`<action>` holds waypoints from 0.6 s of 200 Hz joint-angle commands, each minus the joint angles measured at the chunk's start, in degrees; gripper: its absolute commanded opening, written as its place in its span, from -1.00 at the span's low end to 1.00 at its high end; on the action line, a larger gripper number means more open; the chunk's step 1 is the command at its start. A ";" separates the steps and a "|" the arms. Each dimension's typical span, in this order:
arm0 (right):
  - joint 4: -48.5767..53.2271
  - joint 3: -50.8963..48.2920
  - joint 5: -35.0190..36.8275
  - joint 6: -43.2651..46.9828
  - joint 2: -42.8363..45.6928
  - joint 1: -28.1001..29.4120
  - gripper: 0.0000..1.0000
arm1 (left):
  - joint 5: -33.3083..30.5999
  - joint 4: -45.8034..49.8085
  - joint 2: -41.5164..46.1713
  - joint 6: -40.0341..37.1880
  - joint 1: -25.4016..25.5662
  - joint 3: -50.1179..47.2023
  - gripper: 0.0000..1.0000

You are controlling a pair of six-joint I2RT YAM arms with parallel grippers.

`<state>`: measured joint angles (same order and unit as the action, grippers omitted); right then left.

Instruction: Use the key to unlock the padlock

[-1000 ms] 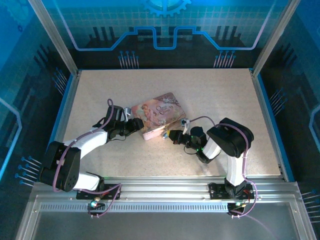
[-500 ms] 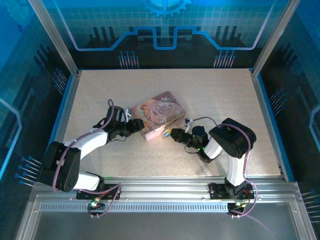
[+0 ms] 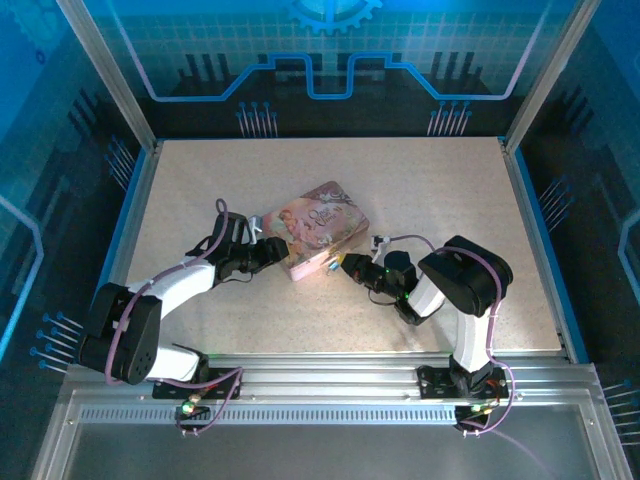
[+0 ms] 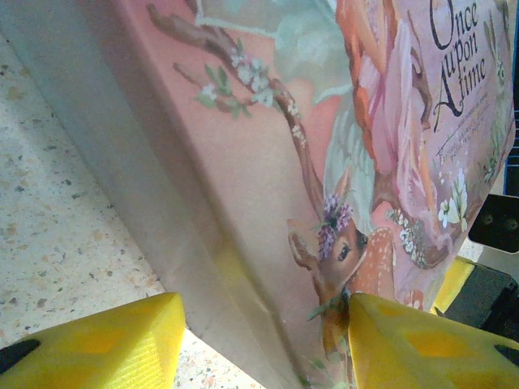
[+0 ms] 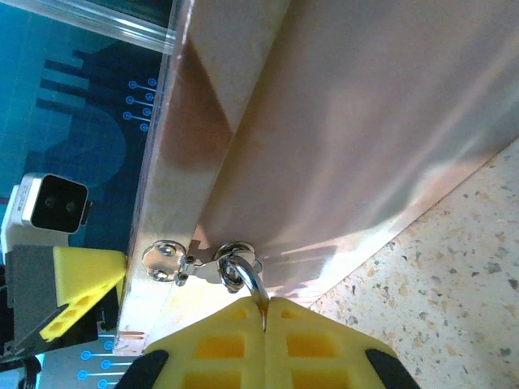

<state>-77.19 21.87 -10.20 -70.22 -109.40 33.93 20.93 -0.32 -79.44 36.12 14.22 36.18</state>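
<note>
The padlock (image 5: 256,285) shows as a thin silvery shackle hooked through the metal clasp (image 5: 203,263) on the front wall of the pink tin (image 5: 340,121). My right gripper (image 5: 265,312) is shut on the padlock, and its blue body shows just beyond the yellow fingers. Seen from above, the right gripper (image 3: 345,265) meets the tin (image 3: 318,232) at its near side. My left gripper (image 4: 263,324) stands open astride the tin's near-left corner (image 4: 268,162). Its right finger (image 4: 422,340) overlaps the lid, and a strip of table shows beside the left finger (image 4: 97,340). The key is hidden.
The tin lies at an angle in the middle of the speckled beige table (image 3: 450,180). Both arms reach in low from the near edge. Glass walls and aluminium posts (image 3: 140,150) enclose the table. Open surface lies behind the tin and to the right.
The right gripper has crept a little to the right, still shut. The tin has shifted very slightly away from the arms. The left gripper has barely moved.
</note>
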 commanded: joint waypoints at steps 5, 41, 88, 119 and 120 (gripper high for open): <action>-3.93 1.20 2.56 -2.63 -0.14 -1.05 -1.00 | -0.72 5.09 -0.15 0.30 0.14 -2.21 0.12; -2.98 1.03 3.53 -2.56 0.24 -1.11 -1.00 | -0.62 5.08 -0.07 0.27 0.11 -2.20 0.13; -2.10 0.29 4.63 -1.62 1.06 -1.67 -1.00 | -0.54 5.18 1.11 0.46 0.11 -2.14 0.18; -2.69 0.26 4.34 -1.28 1.22 -2.12 -1.00 | -0.32 5.11 1.30 0.58 0.11 -2.08 0.19; -2.70 0.32 4.32 -1.31 1.21 -2.12 -1.00 | -0.25 5.09 1.30 0.60 0.11 -2.08 0.19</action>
<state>-77.25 21.87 -7.42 -72.01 -109.38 32.64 20.88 0.12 -78.76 36.14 14.22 35.77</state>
